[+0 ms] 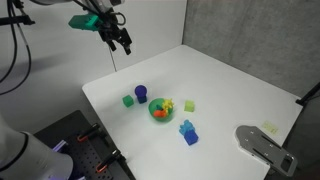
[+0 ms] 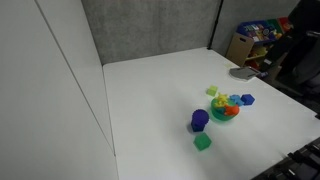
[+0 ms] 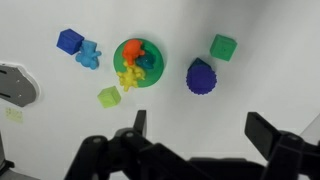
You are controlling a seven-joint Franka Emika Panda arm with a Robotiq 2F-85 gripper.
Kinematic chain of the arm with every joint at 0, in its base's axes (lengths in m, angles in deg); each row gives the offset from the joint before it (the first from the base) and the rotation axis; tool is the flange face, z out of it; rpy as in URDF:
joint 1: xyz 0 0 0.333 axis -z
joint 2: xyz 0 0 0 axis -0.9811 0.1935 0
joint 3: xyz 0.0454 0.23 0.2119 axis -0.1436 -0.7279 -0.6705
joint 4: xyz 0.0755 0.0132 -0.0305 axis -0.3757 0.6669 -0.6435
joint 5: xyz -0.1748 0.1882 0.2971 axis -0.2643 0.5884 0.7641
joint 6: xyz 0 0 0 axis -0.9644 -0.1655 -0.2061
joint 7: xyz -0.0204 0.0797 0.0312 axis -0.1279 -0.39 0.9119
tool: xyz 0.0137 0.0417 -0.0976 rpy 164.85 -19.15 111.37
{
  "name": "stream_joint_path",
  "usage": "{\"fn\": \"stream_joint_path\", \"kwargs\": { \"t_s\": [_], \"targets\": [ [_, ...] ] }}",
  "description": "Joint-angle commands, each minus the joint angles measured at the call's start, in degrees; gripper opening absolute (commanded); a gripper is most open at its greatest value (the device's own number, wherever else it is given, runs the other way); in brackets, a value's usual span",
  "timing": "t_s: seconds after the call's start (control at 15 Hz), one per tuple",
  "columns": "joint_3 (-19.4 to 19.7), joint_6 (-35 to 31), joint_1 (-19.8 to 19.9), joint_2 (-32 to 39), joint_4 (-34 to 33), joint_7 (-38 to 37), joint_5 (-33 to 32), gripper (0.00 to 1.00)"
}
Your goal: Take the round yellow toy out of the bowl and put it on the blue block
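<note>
The green bowl [image 3: 158,72] stands on the white table and also shows in both exterior views [image 1: 153,113] [image 2: 222,115]. The round yellow toy [image 3: 127,79] lies in it at the rim, beside an orange toy [image 3: 135,47] and a teal one. The blue block [image 3: 70,41] lies beside the bowl, apart from it, and shows in both exterior views [image 1: 189,132] [image 2: 247,99]. My gripper [image 3: 200,130] is open and empty, high above the table and off to one side of the bowl; it also shows in an exterior view [image 1: 121,40].
A dark blue-purple ridged ball [image 3: 200,76], a green cube [image 3: 223,46] and a pale yellow-green cube [image 3: 109,96] stand around the bowl. A grey flat device [image 1: 262,145] lies near the table edge. A grey wall backs the table.
</note>
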Motion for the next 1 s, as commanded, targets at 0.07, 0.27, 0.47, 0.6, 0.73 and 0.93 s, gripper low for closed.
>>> {"fn": "stream_joint_path", "kwargs": {
  "t_s": [0.07, 0.27, 0.47, 0.6, 0.73, 0.93],
  "targets": [
    [1.04, 0.31, -0.66, 4.13, -3.03, 0.23, 0.8, 1.0],
    [1.24, 1.21, -0.41, 8.08, -6.48, 0.03, 0.91, 1.0],
    [1.91, 2.17, -0.23, 12.44, -10.47, 0.26, 1.31, 1.0],
    [2.62, 2.35, -0.09, 15.24, -12.56, 0.52, 1.73, 1.0],
    [3.48, 2.09, 0.32, 17.99, -14.25, 0.12, 2.02, 1.0],
    [4.82, 1.47, 1.14, 21.74, -15.92, -1.22, 1.73, 1.0]
  ]
}}
